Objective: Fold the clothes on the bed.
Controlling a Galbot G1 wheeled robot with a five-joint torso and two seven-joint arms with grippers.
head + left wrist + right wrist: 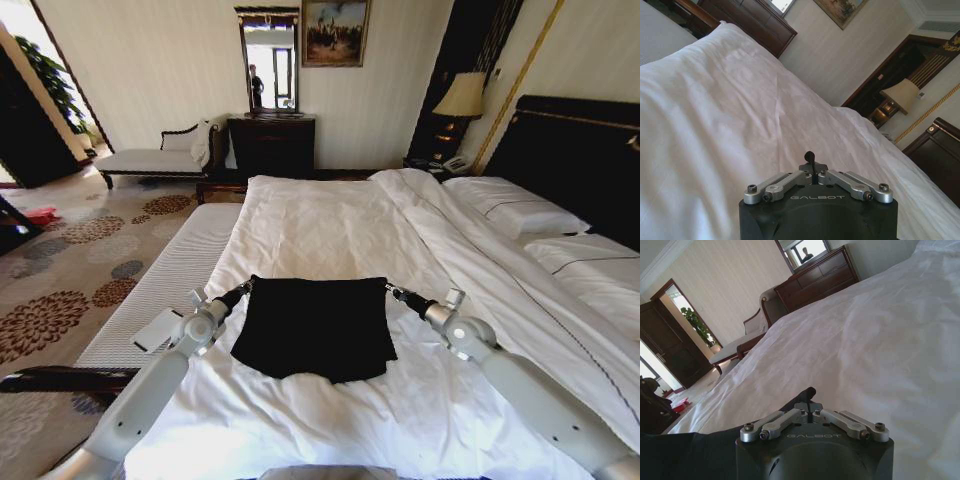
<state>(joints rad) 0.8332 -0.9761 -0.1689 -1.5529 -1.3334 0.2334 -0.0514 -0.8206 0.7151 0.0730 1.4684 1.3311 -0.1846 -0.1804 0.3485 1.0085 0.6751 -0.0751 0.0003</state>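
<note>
The clothes [315,325], one black garment, hang stretched between my two grippers over the near part of the white bed [330,215]. Its far edge runs straight between my two grippers. My left gripper [246,288] sits at the far left corner and my right gripper [390,290] at the far right corner, both raised above the duvet. In the left wrist view the left gripper [810,157] has its fingers pressed together over white duvet. In the right wrist view the right gripper [810,392] is shut too, with black fabric [685,455] spreading beside it.
Pillows [520,210] and a dark headboard [580,160] are at the right. A dark dresser [270,145] with a mirror and a pale chaise bench [155,158] stand beyond the bed's far side. Patterned carpet [70,270] lies to the left, and a lamp [462,98] stands at the back right.
</note>
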